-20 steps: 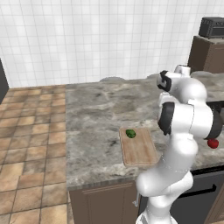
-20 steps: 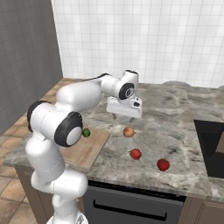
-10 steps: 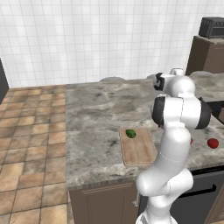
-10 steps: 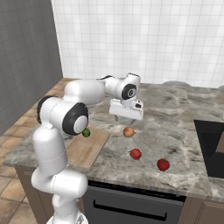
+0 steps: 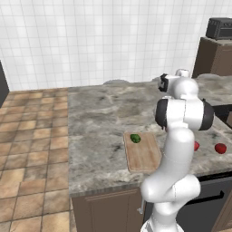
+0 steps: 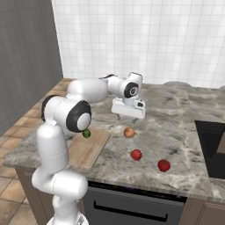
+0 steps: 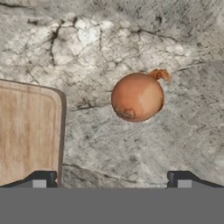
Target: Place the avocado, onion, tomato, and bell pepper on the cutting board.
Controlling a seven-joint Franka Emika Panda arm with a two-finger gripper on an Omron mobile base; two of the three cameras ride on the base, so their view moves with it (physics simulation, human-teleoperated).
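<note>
The counter [image 6: 184, 127] was a grey-brown mottled stone slab running along a wall of white tiles [image 6: 145, 39], with brown terracotta floor tiles [image 5: 31, 149] to the robot's left and dark wooden cabinet fronts below. A dark toaster oven [image 5: 219, 28] stood on a tall brown cabinet at the far right of the left base view, and a dark cooktop edge [image 6: 212, 143] showed at the right of the right base view.

The cutting board [image 6: 90, 149] lay near the counter's front edge with the avocado [image 6: 87, 133] on its far part. The onion [image 6: 129, 132] sat on bare stone just beside the board, apart from it. The tomato [image 6: 136, 154] and the bell pepper [image 6: 164, 165] lay further right, nearer the front edge, well apart from the board.

The gripper [image 6: 128, 115] hung above the counter over the onion with its 2 fingers spread wide and nothing between them. In the hand view the onion [image 7: 137, 96] lay ahead of the fingertips [image 7: 41, 179], beside the board's corner [image 7: 28, 131].
</note>
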